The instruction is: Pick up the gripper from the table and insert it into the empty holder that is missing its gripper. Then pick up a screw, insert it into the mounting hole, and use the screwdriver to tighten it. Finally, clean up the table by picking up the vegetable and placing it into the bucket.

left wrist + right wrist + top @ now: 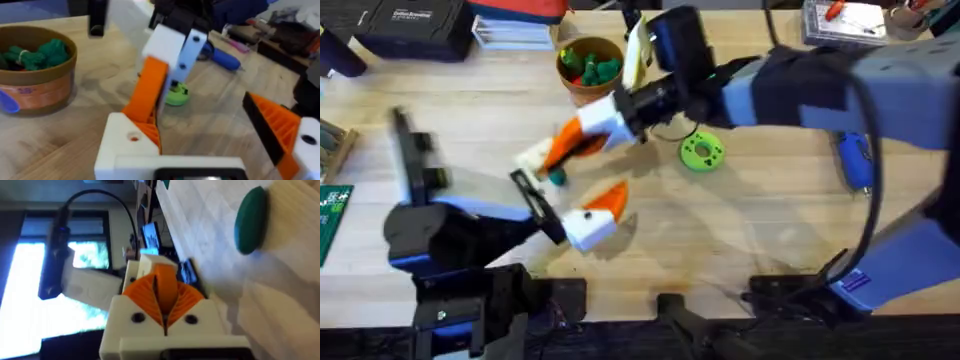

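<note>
The job appears to be in its first stage, fitting the loose gripper into the left claw's empty holder. The vegetable still lies on the wooden surface, a little below the bucket and not yet lifted. The right claw reaches across from the right and hovers just beside the vegetable, between it and the bucket; in its own wrist view the orange pads hold the loose gripper between them, and the vegetable sits on the boards close ahead. The left claw sits lower, on the side of the vegetable away from the bucket, with its jaws spread and empty. The bucket already holds green and orange toy pieces. The screwdriver lies well to the right of the bucket, set aside, with the screw work still to come. What is left is gripping the vegetable and dropping it in the bucket. The bucket's orange label carries blue writing, mostly too blurred to read.
</note>
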`<act>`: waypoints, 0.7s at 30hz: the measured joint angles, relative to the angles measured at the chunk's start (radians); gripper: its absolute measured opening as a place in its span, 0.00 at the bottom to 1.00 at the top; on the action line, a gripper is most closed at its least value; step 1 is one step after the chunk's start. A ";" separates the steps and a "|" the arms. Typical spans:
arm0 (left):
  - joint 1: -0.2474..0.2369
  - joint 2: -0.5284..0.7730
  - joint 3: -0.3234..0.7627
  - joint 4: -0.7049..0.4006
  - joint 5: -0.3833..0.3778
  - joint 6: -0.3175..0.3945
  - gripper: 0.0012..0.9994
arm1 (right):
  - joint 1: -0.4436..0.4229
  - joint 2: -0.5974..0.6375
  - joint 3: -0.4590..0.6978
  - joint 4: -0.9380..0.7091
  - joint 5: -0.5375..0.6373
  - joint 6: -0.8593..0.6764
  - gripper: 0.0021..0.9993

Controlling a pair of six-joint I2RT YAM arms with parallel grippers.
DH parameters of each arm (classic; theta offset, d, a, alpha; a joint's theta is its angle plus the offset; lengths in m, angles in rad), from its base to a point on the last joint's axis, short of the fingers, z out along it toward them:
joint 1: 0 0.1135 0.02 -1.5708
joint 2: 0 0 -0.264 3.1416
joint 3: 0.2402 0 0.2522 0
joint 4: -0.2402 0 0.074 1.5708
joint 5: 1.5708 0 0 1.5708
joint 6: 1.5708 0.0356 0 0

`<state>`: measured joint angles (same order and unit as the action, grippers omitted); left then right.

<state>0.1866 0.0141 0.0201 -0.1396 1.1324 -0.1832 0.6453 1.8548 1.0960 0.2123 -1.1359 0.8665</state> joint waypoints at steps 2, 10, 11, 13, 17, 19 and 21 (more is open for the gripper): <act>-0.025 0.000 0.001 -0.006 -0.005 -0.016 0.99 | 0.033 0.022 0.002 0.008 -0.024 0.000 0.01; -0.025 0.001 0.001 -0.006 -0.008 -0.023 0.99 | 0.032 0.026 0.002 0.015 -0.033 -0.004 0.01; -0.025 0.001 0.001 -0.006 -0.008 -0.024 0.99 | 0.032 0.026 0.002 0.016 -0.033 -0.004 0.01; -0.025 0.001 0.001 -0.005 -0.010 -0.023 0.99 | 0.032 0.026 0.002 0.021 -0.033 -0.005 0.01; -0.025 0.001 0.001 -0.005 -0.011 -0.023 0.99 | 0.032 0.028 0.002 0.025 -0.035 -0.009 0.01; -0.025 0.001 0.001 -0.005 -0.011 -0.023 0.99 | 0.032 0.028 0.002 0.024 -0.036 -0.014 0.01; -0.025 0.001 0.001 -0.005 -0.011 -0.023 0.99 | 0.032 0.028 0.002 0.025 -0.036 -0.017 0.01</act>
<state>0.1616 0.0147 0.0216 -0.1448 1.1213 -0.2062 0.6769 1.8828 1.0985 0.2375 -1.1715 0.8495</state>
